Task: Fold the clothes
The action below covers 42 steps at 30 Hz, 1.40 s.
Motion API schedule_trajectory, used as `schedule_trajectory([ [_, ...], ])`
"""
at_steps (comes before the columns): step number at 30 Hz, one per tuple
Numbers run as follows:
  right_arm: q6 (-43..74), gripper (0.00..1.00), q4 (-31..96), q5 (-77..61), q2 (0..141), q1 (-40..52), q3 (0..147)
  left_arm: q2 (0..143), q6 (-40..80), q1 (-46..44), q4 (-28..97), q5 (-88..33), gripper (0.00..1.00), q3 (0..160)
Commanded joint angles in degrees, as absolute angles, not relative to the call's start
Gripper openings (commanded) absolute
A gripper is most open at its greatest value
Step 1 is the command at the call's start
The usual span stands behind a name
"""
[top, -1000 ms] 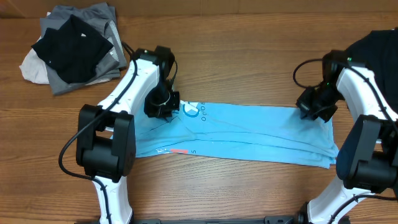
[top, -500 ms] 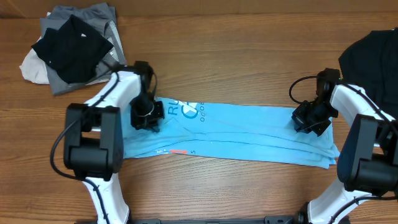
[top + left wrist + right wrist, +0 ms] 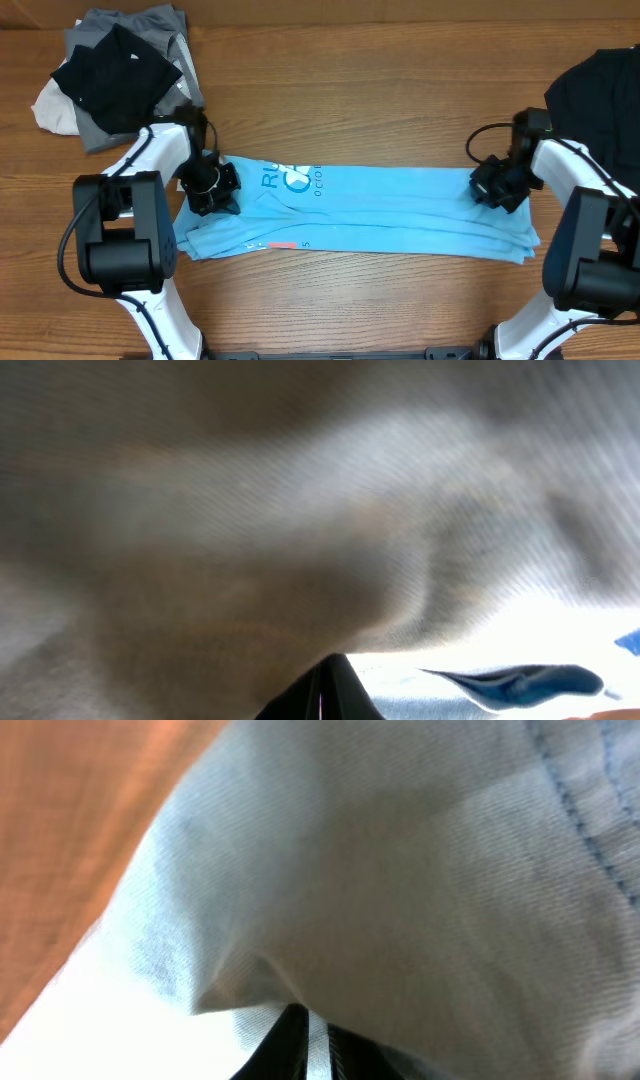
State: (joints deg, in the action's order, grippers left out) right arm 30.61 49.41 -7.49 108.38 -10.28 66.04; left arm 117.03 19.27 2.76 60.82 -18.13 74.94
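Note:
A light sky-blue T-shirt lies folded into a long strip across the table, its white and dark lettering facing up near the left end. At that left end, my left gripper is shut on the shirt's edge. In the left wrist view the fingertips meet under draped cloth. My right gripper sits on the strip's right end. The right wrist view shows a thin layer of pale blue cloth loose between its nearly closed fingers.
A pile of black, grey and off-white garments lies at the back left. A black garment lies at the right edge. Bare wooden table runs behind the shirt and along the front.
My left gripper has moved left and slightly toward the front, dragging the shirt's left end with it and uncovering more lettering. The right gripper has stayed at the right end, its jaws easing slightly.

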Motion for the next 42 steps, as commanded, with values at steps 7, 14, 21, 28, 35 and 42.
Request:
schedule_trajectory([
  [7,30.09,0.15,43.31,-5.28,109.43,-3.29,64.88,118.76,22.28,14.35,61.65,-4.78,0.04,72.75],
  [14,31.66,0.24,43.44,0.95,109.43,-3.38,65.87,118.72,22.28,19.35,61.39,-3.42,0.04,73.08],
  [21,31.48,0.27,53.28,2.50,109.38,-3.38,76.20,117.91,20.75,18.61,64.84,-3.68,0.04,77.95],
  [28,30.44,0.32,67.16,2.50,108.90,-3.60,91.55,114.52,20.78,17.54,73.30,-4.08,0.04,87.42],
  [35,29.63,0.80,75.31,2.52,103.61,-4.16,96.53,104.77,20.73,17.19,77.71,-4.08,0.14,92.20],
  [42,24.84,1.00,80.29,0.64,99.77,-12.60,95.26,95.66,19.46,17.21,82.81,-4.80,1.00,92.20],
])
